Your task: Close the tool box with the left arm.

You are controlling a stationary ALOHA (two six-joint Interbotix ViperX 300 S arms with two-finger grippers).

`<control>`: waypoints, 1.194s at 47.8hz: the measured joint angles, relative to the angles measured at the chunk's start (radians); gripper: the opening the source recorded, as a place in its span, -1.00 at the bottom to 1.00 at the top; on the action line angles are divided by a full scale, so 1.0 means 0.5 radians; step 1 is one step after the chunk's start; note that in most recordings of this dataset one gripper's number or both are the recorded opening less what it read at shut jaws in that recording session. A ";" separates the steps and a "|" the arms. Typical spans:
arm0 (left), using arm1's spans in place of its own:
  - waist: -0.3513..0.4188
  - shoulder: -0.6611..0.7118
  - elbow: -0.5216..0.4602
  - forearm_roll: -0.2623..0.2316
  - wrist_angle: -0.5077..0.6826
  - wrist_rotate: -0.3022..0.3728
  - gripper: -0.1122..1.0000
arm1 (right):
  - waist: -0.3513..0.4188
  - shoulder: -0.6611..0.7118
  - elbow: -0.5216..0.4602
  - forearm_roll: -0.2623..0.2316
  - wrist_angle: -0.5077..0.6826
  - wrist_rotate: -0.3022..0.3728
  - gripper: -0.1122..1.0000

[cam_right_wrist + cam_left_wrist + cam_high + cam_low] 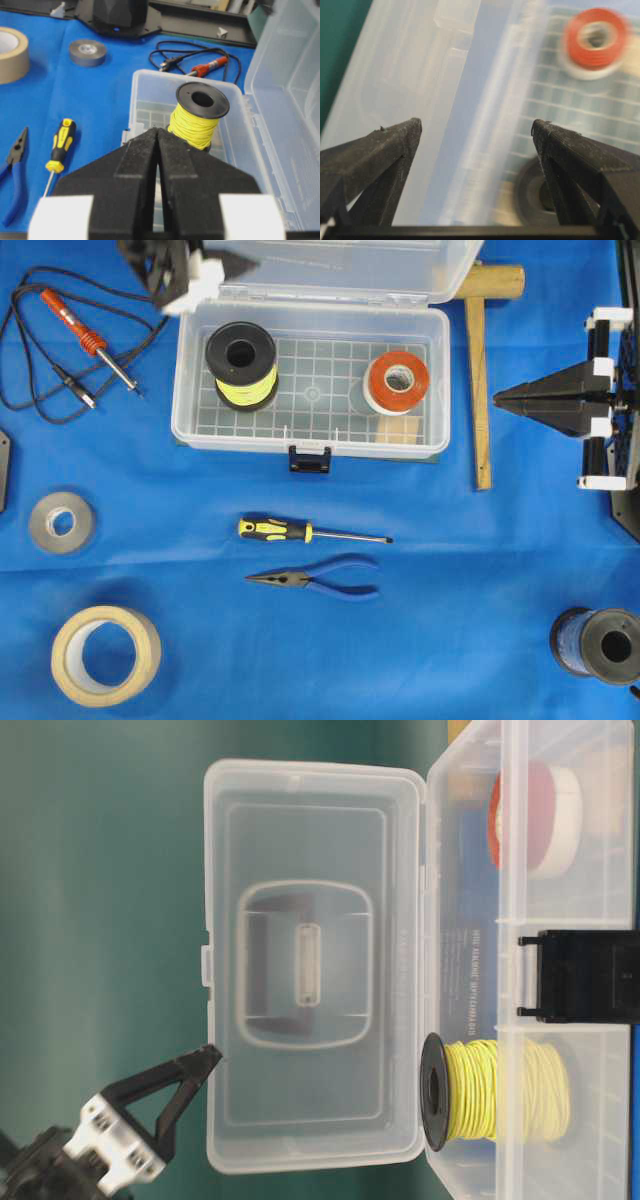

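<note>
The tool box lid is light, thin, flexible plastic (hinged, slippery): push its free edge, not grip it; left gripper jaws spread, right gripper jaws pressed together.

1. The left gripper fills the lower part of the view; its 2 black pointed jaws stand wide apart and nothing is between them.
2. Beyond the jaws lies the tool box, translucent and blurred, with its lid open on the left side.
3. On the gridded floor, at the upper right, sits a red and white roll.
4. At the lower right, partly hidden by the right jaw, a black spool stands in the box.
5. A green surface shows at the upper left.
</note>
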State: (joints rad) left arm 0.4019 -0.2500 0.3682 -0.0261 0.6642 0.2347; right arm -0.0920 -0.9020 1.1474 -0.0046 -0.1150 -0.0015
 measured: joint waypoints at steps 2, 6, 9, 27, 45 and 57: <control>-0.071 -0.034 0.037 -0.003 0.000 -0.049 0.82 | 0.000 0.000 0.000 0.000 0.000 0.000 -0.80; -0.199 -0.089 0.117 -0.015 0.000 -0.126 0.82 | -0.009 0.000 0.000 0.003 0.000 0.000 -0.80; -0.298 -0.117 0.178 -0.031 0.015 -0.166 0.82 | -0.015 0.000 0.000 0.003 0.000 0.000 -0.80; -0.758 -0.362 0.334 -0.025 0.015 -0.503 0.82 | -0.028 0.000 0.000 0.003 0.000 0.003 -0.80; -0.844 -0.890 0.730 -0.021 -0.497 -0.509 0.81 | -0.028 -0.009 0.000 0.000 0.000 0.012 -0.80; -0.847 -1.399 1.282 -0.018 -1.114 -0.497 0.80 | -0.028 -0.018 0.000 0.003 -0.009 0.015 -0.80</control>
State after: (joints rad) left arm -0.0215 -0.9495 1.0094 -0.0353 0.1074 -0.0138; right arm -0.1058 -0.9112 1.1474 -0.0031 -0.1197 0.0061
